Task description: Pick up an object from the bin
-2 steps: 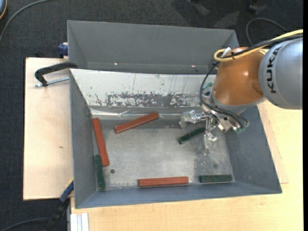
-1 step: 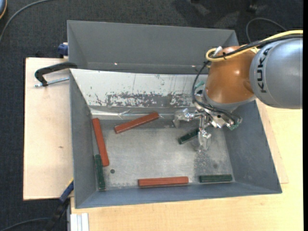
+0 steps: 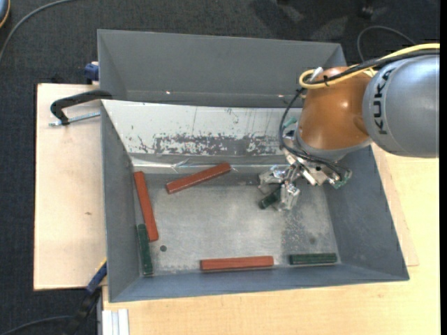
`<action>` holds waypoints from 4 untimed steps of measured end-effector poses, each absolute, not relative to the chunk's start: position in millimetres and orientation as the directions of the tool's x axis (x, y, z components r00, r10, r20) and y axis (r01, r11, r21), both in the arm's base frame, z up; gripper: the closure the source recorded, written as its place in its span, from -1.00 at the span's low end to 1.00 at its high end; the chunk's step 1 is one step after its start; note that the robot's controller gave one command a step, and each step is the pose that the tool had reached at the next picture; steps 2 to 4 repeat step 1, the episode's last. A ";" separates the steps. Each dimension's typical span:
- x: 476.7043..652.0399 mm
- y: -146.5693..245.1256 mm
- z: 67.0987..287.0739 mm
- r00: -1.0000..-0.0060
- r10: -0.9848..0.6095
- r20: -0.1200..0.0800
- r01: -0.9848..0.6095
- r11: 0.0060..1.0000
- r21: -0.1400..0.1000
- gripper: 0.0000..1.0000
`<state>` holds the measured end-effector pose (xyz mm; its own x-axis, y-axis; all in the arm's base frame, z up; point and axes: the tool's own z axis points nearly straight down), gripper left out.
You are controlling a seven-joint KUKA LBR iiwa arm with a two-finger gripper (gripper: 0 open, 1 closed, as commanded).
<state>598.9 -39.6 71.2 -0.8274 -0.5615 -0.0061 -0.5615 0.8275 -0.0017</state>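
Dark green and stubby, the small piece point(image 3: 267, 202) shows at about 2 o'clock from the middle of the bin floor point(image 3: 230, 225), right at the lower tip of the gripper point(image 3: 280, 192). It touches the gripper or sits just beside it. I cannot tell whether it is clamped, or whether the gripper is open or closed. The gripper's bright metal parts hang below the orange cover point(image 3: 332, 114) of the wrist, and the grey arm link point(image 3: 412, 107) enters from 3 o'clock. At between 9 and 10 o'clock from the small piece an orange-red stick point(image 3: 198, 178) lies tilted near the foot of the back wall point(image 3: 209, 142). At 6 o'clock of the floor a second orange-red stick point(image 3: 237, 262) lies along the front edge, and just to its right, at 5 o'clock, lies a dark green stick point(image 3: 313, 259). Well apart, at 9 o'clock, a third orange-red stick point(image 3: 145, 204) runs along the left wall, with another dark green stick point(image 3: 144, 250) against its lower end at 8 o'clock. The floor is dull grey metal, scuffed and speckled, more so under the gripper. The back wall is shinier and carries a band of worn, scratched marks. Around the bin point(image 3: 209, 65) lies dark carpet point(image 3: 209, 5), crossed at 11 o'clock by a thin pale cable point(image 3: 70, 2).
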 end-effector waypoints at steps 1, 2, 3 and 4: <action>580.1 -37.4 218.7 -0.783 -0.621 -0.012 -0.621 0.784 -0.009 1.00; 580.1 -37.4 218.7 -0.783 -0.621 -0.012 -0.621 0.784 -0.009 1.00; 580.1 -37.4 218.7 -0.783 -0.621 -0.012 -0.621 0.784 -0.009 1.00; 580.1 -37.4 218.7 -0.783 -0.621 -0.012 -0.621 0.784 -0.009 1.00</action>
